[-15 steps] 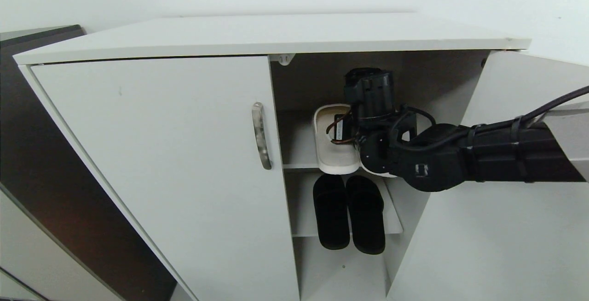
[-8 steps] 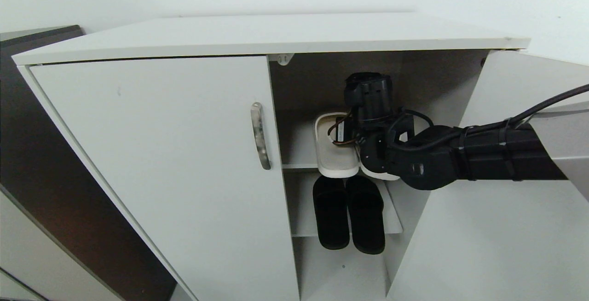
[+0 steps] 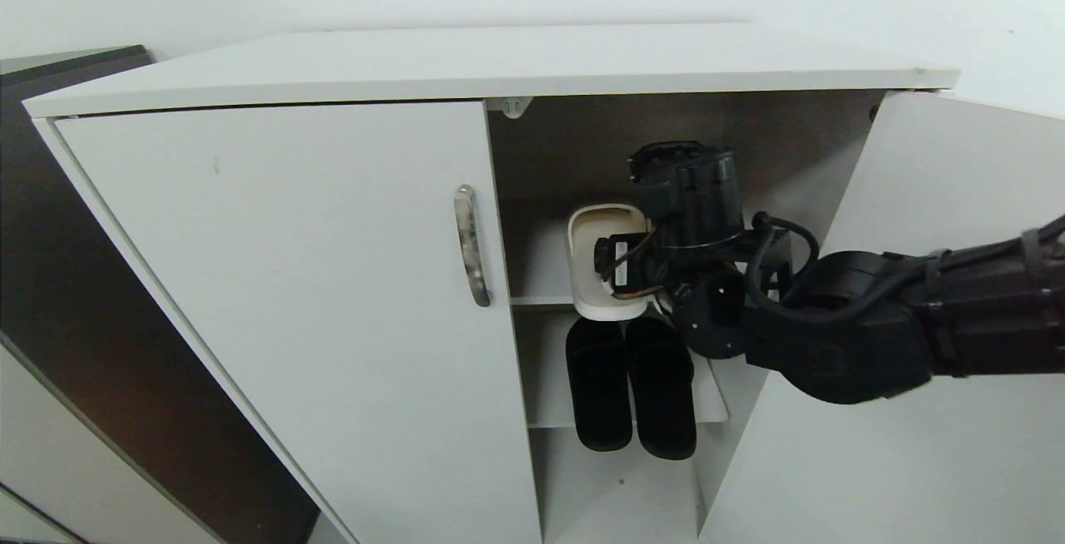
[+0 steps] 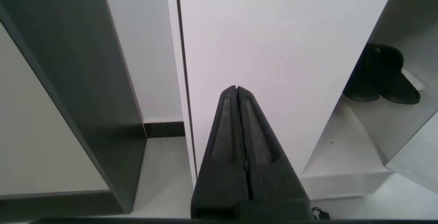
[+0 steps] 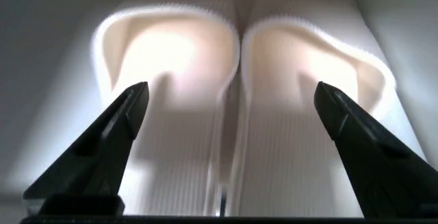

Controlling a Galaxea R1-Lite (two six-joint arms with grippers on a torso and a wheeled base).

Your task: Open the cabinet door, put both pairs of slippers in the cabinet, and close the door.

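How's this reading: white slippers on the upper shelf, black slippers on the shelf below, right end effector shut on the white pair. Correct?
Not quite. The right end effector is open, not shut: the right wrist view shows its fingers spread wide, with the white slippers beyond them. The rest stands: white slippers on the upper shelf, black slippers on the shelf below.

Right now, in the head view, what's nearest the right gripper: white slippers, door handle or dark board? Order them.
1. White slippers, upper shelf, at the right gripper.
2. Door handle, closed left door.
3. Dark board, far left.
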